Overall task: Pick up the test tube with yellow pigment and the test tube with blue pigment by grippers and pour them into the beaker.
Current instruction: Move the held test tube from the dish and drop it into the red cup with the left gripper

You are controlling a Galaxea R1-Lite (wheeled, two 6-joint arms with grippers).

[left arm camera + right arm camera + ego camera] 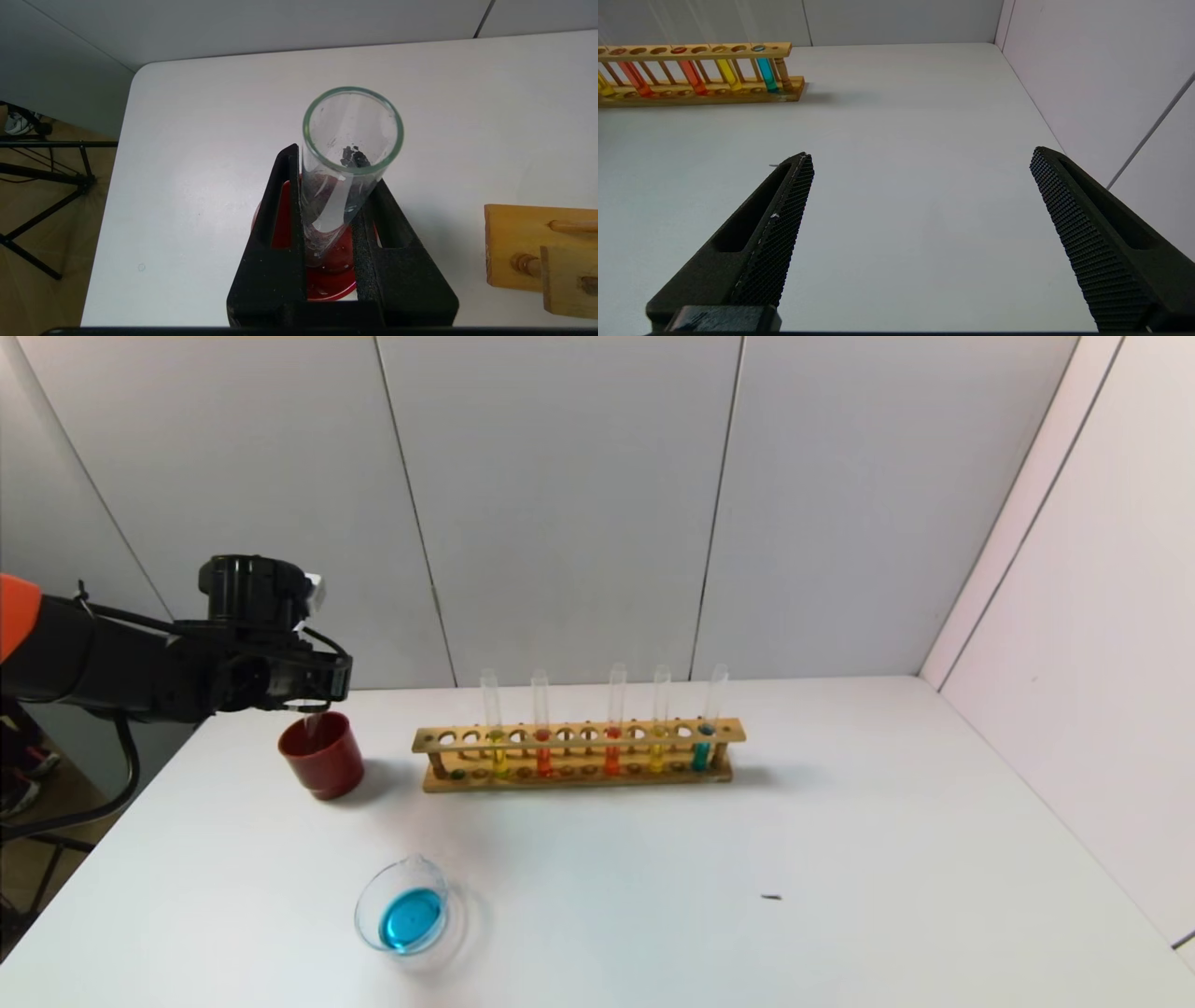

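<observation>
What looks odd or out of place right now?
The left claw grips an empty test tube at the red cup, not the beaker, which holds blue liquid. Through the tube near its mouth shows a dark fingertip. A dark speck lies on the table. The right claw hangs open, idle.

walls [560, 504]: grey panels | table [840, 859]: white | floor [28, 261]: brown

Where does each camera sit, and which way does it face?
Head view: above, facing down at the table; left gripper over the red cup.
Left wrist view: looks down the fingers at an empty test tube.
Right wrist view: low, open right gripper, bare table.
Shared: the wooden rack appears in all three.
</observation>
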